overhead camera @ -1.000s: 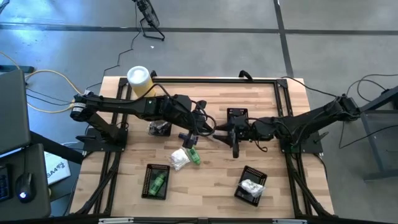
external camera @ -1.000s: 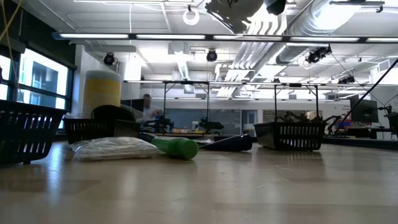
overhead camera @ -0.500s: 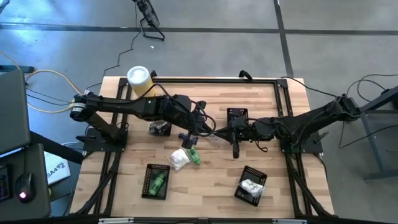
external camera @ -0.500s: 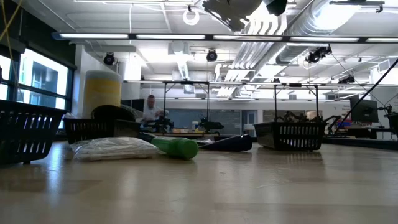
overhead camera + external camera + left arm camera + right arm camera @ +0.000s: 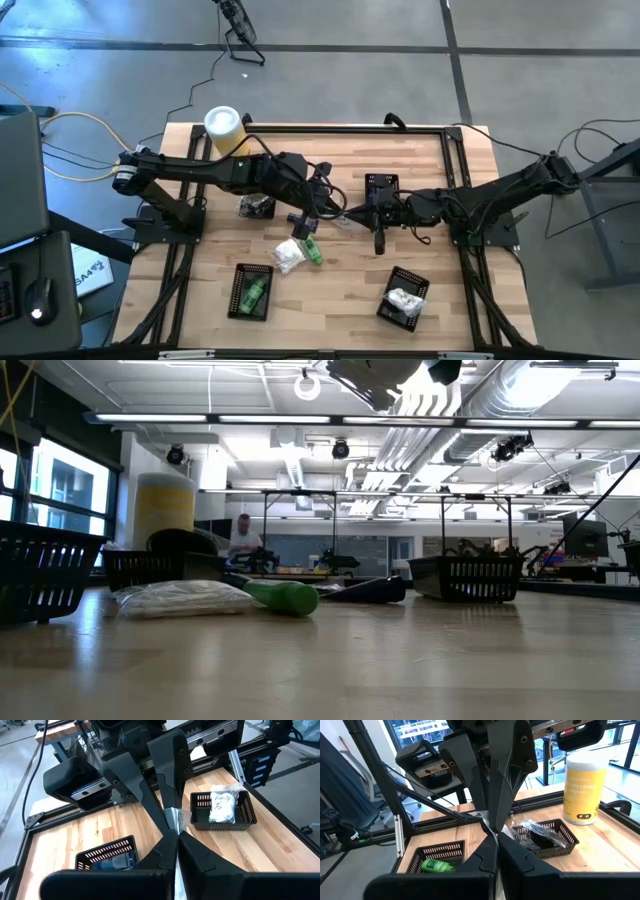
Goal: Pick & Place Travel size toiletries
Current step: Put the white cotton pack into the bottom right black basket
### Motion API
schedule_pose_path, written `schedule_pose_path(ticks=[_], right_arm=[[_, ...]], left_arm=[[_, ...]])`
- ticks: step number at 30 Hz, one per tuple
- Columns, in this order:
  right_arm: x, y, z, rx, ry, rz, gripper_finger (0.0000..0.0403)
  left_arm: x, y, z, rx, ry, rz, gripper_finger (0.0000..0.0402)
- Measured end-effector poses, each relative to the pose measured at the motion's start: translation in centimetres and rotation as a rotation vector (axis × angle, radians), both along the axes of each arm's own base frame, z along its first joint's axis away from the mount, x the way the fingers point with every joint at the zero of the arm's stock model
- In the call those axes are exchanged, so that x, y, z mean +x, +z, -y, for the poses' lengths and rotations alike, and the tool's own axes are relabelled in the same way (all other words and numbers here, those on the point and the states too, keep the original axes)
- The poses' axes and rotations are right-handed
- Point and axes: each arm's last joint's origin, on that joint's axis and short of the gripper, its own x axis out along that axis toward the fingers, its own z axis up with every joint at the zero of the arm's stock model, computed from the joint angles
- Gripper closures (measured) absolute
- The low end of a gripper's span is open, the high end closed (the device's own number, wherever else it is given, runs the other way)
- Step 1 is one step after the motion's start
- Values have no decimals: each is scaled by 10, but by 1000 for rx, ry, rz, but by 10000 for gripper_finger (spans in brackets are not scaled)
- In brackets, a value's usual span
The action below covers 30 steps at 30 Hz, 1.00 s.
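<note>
Wooden surface (image 5: pixel 340 300) lies under both my arms, which reach in from either side and meet at its middle, in front of the yellow canister (image 5: pixel 224 130) and off to its right. Four black baskets are spread out from the canister: one (image 5: pixel 258 206) just in front of it with dark items inside, one (image 5: pixel 381 184) farther right, one (image 5: pixel 252 292) well forward holding a green bottle, and one (image 5: pixel 404 298) forward and far right holding a white packet. A loose white packet (image 5: pixel 288 257) and a green bottle (image 5: pixel 312 252) lie touching, forward of the canister. My left fingers (image 5: pixel 165 851) and right fingers (image 5: pixel 485 855) are tip to tip, both pinched on one silvery packet (image 5: pixel 176 818) held above the surface.
</note>
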Motion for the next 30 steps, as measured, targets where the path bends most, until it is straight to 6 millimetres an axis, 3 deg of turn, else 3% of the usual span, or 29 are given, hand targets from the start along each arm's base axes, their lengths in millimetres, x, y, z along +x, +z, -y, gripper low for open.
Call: schedule_pose_path(ticks=[13, 21, 30], right_arm=[[-1, -1, 0, -3, -2, -10, 401], [-9, 5, 3, 25, -11, -15, 401], [-42, 12, 0, 159, -93, -92, 401]], left_arm=[[1, 1, 0, 8, 0, 19, 266], [-7, 10, 0, 5, -7, 45, 256], [-20, 21, -1, 71, -27, 71, 256]])
